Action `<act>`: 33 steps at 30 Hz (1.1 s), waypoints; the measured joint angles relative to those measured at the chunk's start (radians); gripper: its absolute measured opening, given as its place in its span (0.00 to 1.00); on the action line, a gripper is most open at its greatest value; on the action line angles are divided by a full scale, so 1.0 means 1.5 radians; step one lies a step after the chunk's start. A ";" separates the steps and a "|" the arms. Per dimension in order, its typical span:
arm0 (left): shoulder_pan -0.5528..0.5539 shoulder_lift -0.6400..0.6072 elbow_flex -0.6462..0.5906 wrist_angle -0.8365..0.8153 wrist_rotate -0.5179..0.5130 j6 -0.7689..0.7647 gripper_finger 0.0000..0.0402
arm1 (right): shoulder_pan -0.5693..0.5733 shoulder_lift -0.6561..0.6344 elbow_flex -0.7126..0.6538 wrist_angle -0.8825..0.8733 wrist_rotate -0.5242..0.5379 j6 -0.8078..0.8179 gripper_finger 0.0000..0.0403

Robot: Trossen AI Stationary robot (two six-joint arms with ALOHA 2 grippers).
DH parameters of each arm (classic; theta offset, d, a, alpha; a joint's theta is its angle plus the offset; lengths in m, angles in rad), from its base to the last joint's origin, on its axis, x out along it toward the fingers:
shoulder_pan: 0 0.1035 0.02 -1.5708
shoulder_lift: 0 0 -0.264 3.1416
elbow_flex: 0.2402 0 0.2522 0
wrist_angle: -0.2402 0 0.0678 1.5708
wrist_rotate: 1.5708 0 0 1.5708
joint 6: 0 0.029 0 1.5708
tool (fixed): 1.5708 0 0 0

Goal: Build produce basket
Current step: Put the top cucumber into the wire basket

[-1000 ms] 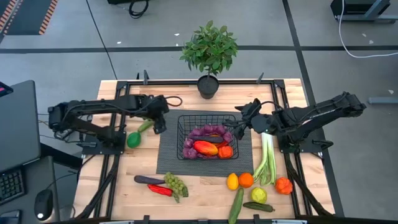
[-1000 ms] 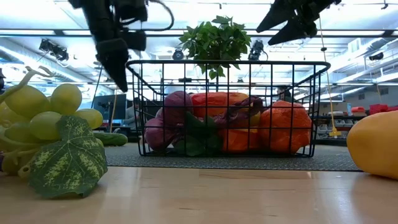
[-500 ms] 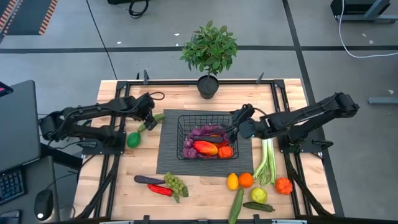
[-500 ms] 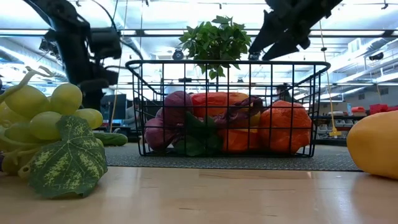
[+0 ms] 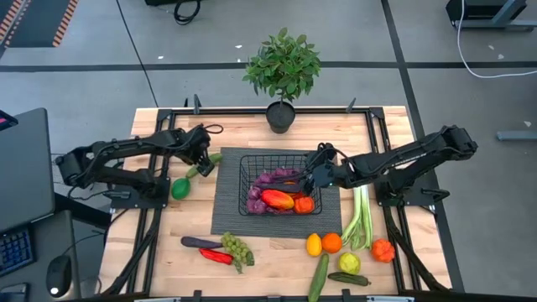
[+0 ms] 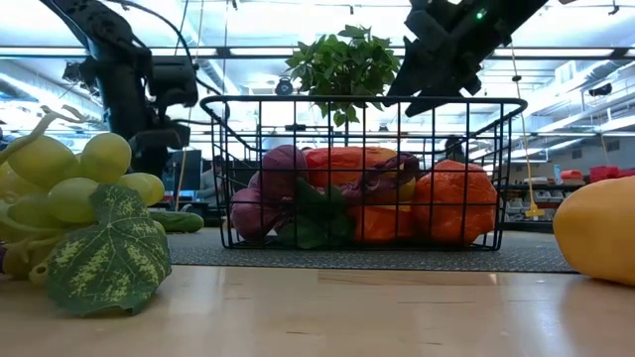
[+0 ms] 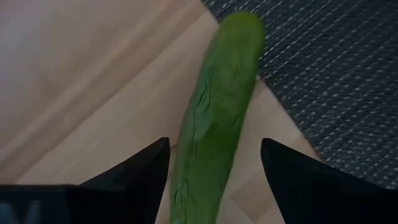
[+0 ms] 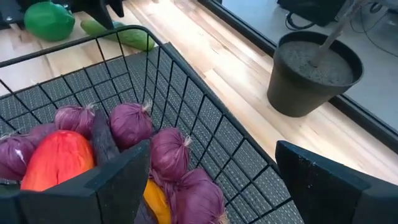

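Note:
The black wire basket [image 5: 248, 186] stands on the ribbed mat and holds purple onions [image 8: 130, 121], a red pepper [image 8: 59, 155] and an orange piece [image 5: 304, 204]. My right gripper [image 8: 212, 146] is open and empty above the basket's right part [image 5: 309, 176]. A green cucumber [image 7: 217, 124] lies on the table, one end at the mat's far left corner [image 5: 215, 158]. My left gripper [image 7: 214, 142] is open and low over the cucumber, one finger on each side of it, apart from it. It also shows in the high view [image 5: 202, 158].
A potted plant [image 5: 283, 67] stands at the far edge. A green fruit [image 5: 179, 188] lies left of the mat. Near the front lie an eggplant [image 5: 201, 242], green grapes [image 5: 237, 248], a lemon [image 5: 313, 244], an orange [image 5: 332, 242], a leek [image 5: 361, 214] and cucumbers [image 5: 319, 275].
My left gripper has gone from the basket's left rim toward the table's left edge and down, ending over the cucumber. My right gripper has gone toward the table's left edge and down, from beside the basket's right rim to above its contents.

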 joint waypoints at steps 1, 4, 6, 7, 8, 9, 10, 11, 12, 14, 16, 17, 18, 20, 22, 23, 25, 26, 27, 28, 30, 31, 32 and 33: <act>0.000 0.014 0.000 0.003 -0.002 -0.008 0.64 | 0.000 -0.001 0.000 0.001 0.000 -0.005 0.86; 0.000 0.061 0.000 0.004 -0.027 -0.029 0.64 | 0.001 -0.002 0.000 0.011 0.002 -0.018 0.86; 0.000 0.096 0.000 0.015 -0.036 -0.030 0.64 | 0.001 -0.002 0.000 0.010 0.002 -0.027 0.86; 0.000 0.111 0.000 0.021 -0.035 -0.030 0.64 | 0.001 -0.002 0.000 0.011 0.002 -0.030 0.86; -0.002 0.125 0.000 0.029 -0.032 -0.030 0.64 | 0.001 -0.002 0.000 0.010 0.002 -0.032 0.86; -0.004 0.137 0.003 0.034 -0.028 -0.029 0.64 | 0.001 -0.002 0.000 0.009 0.002 -0.032 0.86; -0.007 0.144 0.003 0.037 -0.026 -0.029 0.63 | 0.001 -0.002 0.000 0.008 0.002 -0.034 0.86; -0.012 0.147 0.003 0.038 -0.027 -0.025 0.62 | 0.001 -0.002 0.000 0.008 0.002 -0.036 0.86; -0.015 0.149 0.004 0.039 -0.027 -0.016 0.60 | 0.001 -0.002 0.000 0.008 0.000 -0.039 0.86; -0.019 0.150 0.010 0.038 -0.028 -0.009 0.55 | 0.002 -0.002 0.000 0.008 -0.008 -0.045 0.86; -0.018 0.145 0.020 0.040 -0.025 -0.010 0.48 | 0.002 -0.002 0.000 0.007 -0.012 -0.045 0.86; -0.018 0.144 0.031 0.045 -0.021 -0.011 0.43 | 0.003 -0.002 0.000 0.006 -0.013 -0.045 0.86; -0.018 0.142 0.048 0.051 -0.021 -0.011 0.39 | 0.004 -0.002 0.000 0.005 -0.014 -0.045 0.86; -0.019 0.141 0.084 0.028 -0.021 -0.011 0.32 | 0.008 -0.002 0.000 0.003 -0.014 -0.045 0.86; -0.022 0.142 0.126 -0.018 -0.021 0.002 0.32 | 0.013 -0.004 0.000 0.003 -0.012 -0.044 0.86; -0.025 0.142 0.150 -0.028 -0.022 0.006 0.32 | 0.016 -0.006 0.000 0.001 -0.011 -0.043 0.86; -0.029 0.141 0.197 -0.048 -0.023 0.009 0.32 | 0.024 -0.014 0.000 -0.001 -0.004 -0.042 0.86; -0.032 0.141 0.220 -0.070 -0.023 0.009 0.32 | 0.029 -0.020 0.000 -0.009 0.002 -0.038 0.86; -0.035 0.141 0.245 -0.090 -0.023 0.012 0.32 | 0.034 -0.026 0.000 -0.016 0.008 -0.031 0.86; -0.040 0.141 0.274 -0.104 -0.023 0.019 0.32 | 0.040 -0.036 0.000 -0.028 0.010 -0.023 0.86; -0.052 0.141 0.328 -0.130 -0.024 0.024 0.32 | 0.049 -0.055 0.000 -0.047 0.011 -0.006 0.86; -0.060 0.141 0.353 -0.142 -0.026 0.024 0.32 | 0.055 -0.065 0.000 -0.056 0.012 0.003 0.86; -0.069 0.141 0.376 -0.147 -0.027 0.024 0.32 | 0.058 -0.075 0.000 -0.066 0.012 0.009 0.86; -0.081 0.141 0.398 -0.146 -0.030 0.024 0.33 | 0.063 -0.084 0.000 -0.070 0.012 0.015 0.86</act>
